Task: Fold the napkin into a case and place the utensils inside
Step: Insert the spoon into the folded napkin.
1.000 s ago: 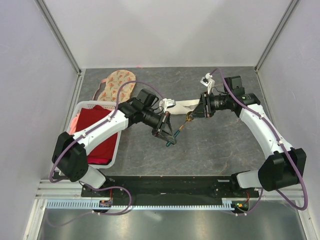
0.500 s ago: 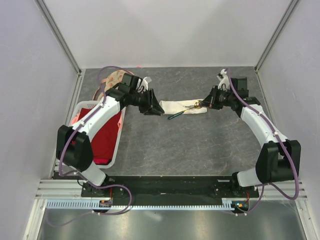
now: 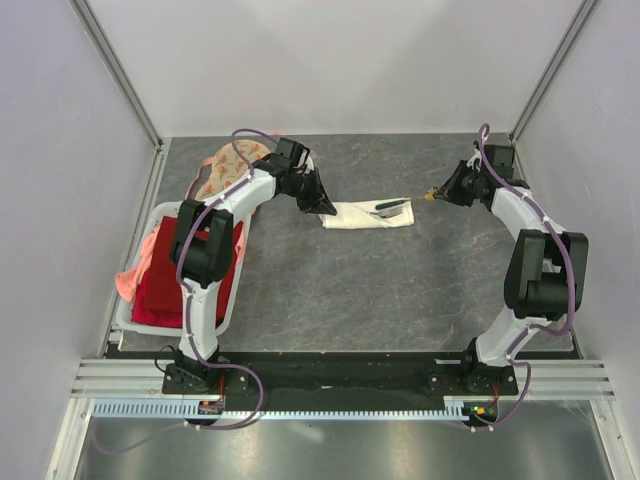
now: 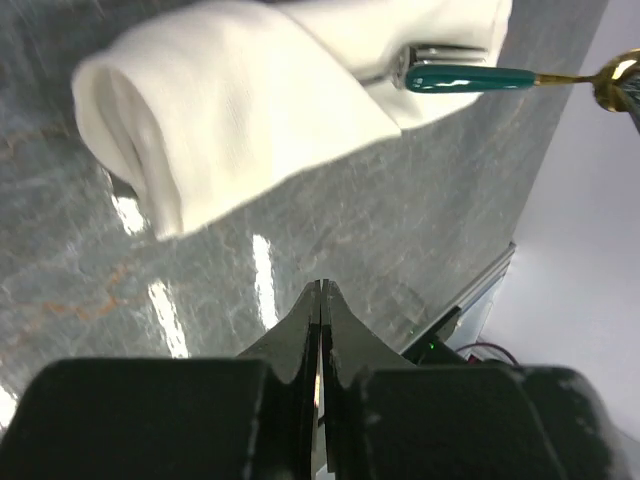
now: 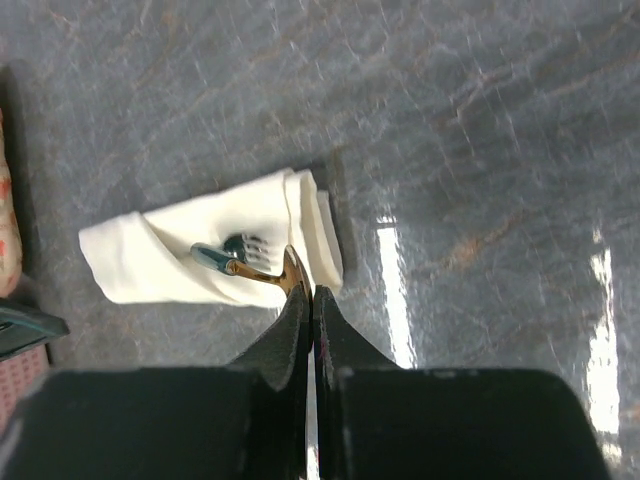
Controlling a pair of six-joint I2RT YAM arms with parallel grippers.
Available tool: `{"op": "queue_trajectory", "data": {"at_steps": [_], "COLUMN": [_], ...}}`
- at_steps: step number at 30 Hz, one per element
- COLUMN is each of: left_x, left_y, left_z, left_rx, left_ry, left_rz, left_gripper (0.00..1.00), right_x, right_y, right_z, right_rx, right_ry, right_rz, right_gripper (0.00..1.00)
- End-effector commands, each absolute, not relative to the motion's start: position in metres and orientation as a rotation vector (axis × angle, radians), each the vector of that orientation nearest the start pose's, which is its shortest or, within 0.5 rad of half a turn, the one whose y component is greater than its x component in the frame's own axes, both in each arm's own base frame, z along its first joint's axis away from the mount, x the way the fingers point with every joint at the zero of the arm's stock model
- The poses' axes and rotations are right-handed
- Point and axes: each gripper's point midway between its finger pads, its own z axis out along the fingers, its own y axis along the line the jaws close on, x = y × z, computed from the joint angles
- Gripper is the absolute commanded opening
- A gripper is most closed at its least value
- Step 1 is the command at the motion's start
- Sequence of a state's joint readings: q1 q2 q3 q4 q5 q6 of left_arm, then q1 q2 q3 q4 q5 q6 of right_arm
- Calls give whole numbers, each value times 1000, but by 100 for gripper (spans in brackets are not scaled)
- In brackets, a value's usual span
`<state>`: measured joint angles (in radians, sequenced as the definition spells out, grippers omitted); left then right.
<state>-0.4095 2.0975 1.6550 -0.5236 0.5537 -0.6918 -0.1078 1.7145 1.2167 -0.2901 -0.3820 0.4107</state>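
Lowering the left jaws toward the case, clenching them on nothing. Pinching the gold end of a utensil in the right jaws, sliding it onto the case, likely still tucking.

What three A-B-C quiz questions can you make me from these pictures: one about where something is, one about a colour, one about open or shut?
1. Where is the red cloth?
A) in the white basket
B) on the floor
C) on the wall

2. What colour is the utensil handle at the edge of the folded napkin?
A) pink
B) teal green
C) orange

3. How is the left gripper?
A) wide open
B) shut on the napkin
C) shut, holding nothing

Answers:
1 A, the red cloth lies inside the basket at the left.
2 B, the left wrist view shows it teal.
3 C, its fingers meet with nothing between them.
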Motion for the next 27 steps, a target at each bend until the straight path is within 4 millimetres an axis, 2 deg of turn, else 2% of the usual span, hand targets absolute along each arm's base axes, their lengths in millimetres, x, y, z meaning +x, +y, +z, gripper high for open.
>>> {"op": "queue_trajectory", "data": {"at_steps": [1,5,12,18,22,27], "left_x": [444,454,464,461,457,452], "left_y": [-303,-301,-293,-286,-282,-281], "left_z": [114,93,76,61,51,47], "left_rx": [-167,-206,-245,-267,-280,-276], "left_ry": [2615,2643,2657,2686,2710,2723], "left_rz": [-1091,-1080,-1042,-1002,-984,-976], "left_gripper": [3,2,2,2,2,2], "right_x": [482,489,497,497,495,491], "right_y": [28,32,38,49,65,77], "right_z": [145,132,122,119,115,109], "right_rx": [418,439,451,441,417,402], "right_ry": [2209,2216,2219,2216,2227,2238], "right_rz": [608,645,699,753,801,824], "right_gripper": [0,0,0,0,0,0]}}
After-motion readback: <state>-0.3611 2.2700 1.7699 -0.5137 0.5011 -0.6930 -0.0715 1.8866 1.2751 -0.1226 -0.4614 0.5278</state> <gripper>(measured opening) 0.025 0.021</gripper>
